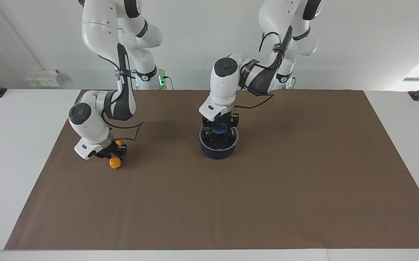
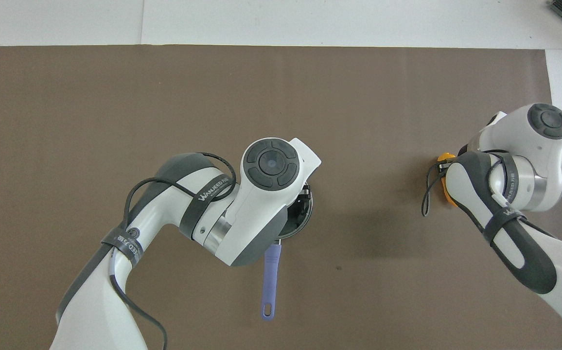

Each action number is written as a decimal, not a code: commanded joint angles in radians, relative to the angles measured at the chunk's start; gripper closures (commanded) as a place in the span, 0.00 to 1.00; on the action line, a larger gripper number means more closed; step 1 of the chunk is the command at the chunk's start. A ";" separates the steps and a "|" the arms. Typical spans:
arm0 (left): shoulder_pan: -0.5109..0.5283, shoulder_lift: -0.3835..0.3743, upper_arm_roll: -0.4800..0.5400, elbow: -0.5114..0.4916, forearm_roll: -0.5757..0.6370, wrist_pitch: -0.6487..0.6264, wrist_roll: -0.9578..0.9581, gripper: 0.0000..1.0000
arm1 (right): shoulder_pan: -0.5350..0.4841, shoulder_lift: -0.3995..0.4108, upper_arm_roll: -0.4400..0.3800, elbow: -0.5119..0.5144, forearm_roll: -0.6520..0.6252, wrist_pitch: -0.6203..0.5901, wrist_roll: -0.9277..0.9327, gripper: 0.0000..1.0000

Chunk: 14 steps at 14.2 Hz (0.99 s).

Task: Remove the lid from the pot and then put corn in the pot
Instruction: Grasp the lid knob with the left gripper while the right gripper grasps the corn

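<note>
Brown mat (image 1: 267,188) over a white table (image 1: 13,145), plain white wall up top, and my navy pot (image 1: 218,150) sits mid-mat with its long blue handle (image 2: 271,282) pointing toward the robots. Its glass lid (image 1: 231,139) is on, with my left gripper (image 1: 219,131) clamped around the blue knob (image 1: 219,127). Toward the right arm's end, my right gripper (image 1: 117,154) has closed on the bumpy orange corn (image 1: 115,162), low at the mat.

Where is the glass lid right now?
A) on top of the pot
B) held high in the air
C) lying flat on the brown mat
A: the lid sits on the pot, with the left gripper down at its blue knob.
</note>
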<state>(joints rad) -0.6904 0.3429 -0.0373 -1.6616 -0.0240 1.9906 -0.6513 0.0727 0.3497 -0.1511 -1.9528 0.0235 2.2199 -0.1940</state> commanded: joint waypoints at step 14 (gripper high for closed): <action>0.031 -0.028 0.031 0.157 0.018 -0.217 0.028 1.00 | 0.001 -0.158 0.016 0.114 0.019 -0.224 -0.001 1.00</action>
<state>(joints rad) -0.6850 0.3269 -0.0129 -1.5320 -0.0196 1.8223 -0.6453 0.0767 0.2481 -0.1431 -1.8304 0.0248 2.0394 -0.1940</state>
